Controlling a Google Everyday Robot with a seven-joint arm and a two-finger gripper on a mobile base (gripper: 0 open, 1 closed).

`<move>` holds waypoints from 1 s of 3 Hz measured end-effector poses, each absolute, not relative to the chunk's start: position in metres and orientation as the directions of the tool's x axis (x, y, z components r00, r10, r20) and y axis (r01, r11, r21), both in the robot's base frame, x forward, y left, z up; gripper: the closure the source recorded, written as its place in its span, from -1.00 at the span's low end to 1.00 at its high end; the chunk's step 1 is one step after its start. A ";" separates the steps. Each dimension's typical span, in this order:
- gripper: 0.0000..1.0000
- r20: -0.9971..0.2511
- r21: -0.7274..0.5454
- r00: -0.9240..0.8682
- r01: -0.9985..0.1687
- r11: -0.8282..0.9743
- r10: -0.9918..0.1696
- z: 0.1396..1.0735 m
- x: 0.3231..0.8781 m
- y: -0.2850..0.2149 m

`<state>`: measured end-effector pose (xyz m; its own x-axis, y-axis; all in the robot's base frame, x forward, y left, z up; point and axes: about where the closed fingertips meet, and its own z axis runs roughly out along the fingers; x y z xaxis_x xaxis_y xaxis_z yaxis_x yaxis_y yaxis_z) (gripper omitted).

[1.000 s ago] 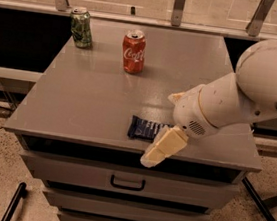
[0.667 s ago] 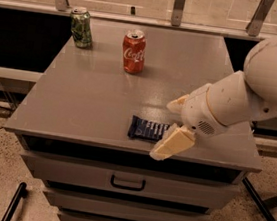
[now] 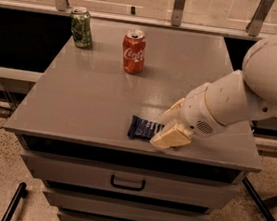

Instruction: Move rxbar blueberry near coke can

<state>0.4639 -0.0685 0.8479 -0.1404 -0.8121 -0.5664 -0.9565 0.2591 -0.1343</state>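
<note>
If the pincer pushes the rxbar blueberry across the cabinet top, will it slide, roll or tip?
Probably slide: the rxbar blueberry lies flat, so rolling or tipping seems unlikely. Its wrapper looks thin, so it may flex when lifted. The pincer sits at one end of it.

The one camera sits high in front of the drawer cabinet [image 3: 80,173], looking down and forward across the tabletop [image 3: 89,101] toward 12 o'clock. It stands close: the tabletop fills mid-frame. The hand [image 3: 167,128] lies toward 4 o'clock from centre, and the arm [image 3: 240,100] enters from 3 o'clock.
</note>
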 end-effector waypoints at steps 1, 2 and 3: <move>-0.59 -0.572 -0.139 -0.129 -0.958 0.250 -0.810 0.851 0.462 -0.071; -0.99 -0.586 -0.132 -0.117 -0.962 0.237 -0.802 0.848 0.466 -0.073; -1.00 -0.589 -0.109 -0.123 -0.967 0.229 -0.799 0.838 0.469 -0.075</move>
